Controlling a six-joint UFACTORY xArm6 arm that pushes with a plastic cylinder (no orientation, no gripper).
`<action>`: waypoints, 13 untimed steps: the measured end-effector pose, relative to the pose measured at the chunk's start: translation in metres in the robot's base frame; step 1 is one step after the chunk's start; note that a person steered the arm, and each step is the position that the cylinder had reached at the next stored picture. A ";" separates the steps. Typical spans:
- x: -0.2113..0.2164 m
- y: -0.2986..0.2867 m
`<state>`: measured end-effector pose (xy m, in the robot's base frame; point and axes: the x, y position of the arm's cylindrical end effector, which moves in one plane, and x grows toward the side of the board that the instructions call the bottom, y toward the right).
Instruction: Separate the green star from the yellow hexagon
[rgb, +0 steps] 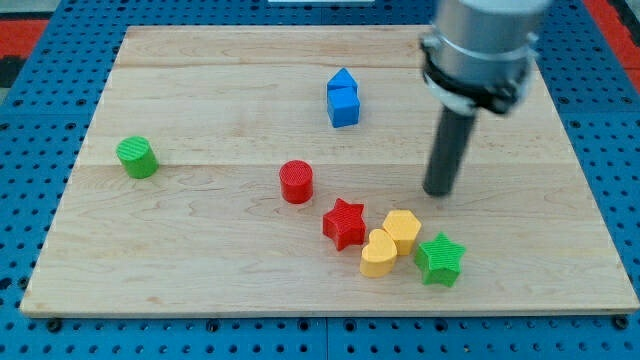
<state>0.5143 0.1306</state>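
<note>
Just below my tip (437, 192), green star (440, 259)

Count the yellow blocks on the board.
2. The yellow hexagon sits near the view's bottom, touching the green star on its right. The yellow heart lies just below-left of the hexagon. None looks hidden.

The board (200, 100) is pale wood with a smooth, matt finish and visible grain running in long planks, and it lies on a blue perforated sheet (40, 330) that looks like painted metal or plastic. The green star (440, 258), yellow hexagon (403, 230), yellow heart (378, 253), red star (344, 222), red cylinder (296, 181), green cylinder (136, 156) and blue block (343, 98) all look like matt plastic with fine ribbed layer lines. The rod ending in my tip (437, 192) is dark and matt, under a grey collar (480, 45) with a dull metallic sheen.
</note>
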 end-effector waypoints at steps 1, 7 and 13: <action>0.043 -0.057; 0.033 -0.115; 0.104 -0.204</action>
<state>0.6183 -0.0733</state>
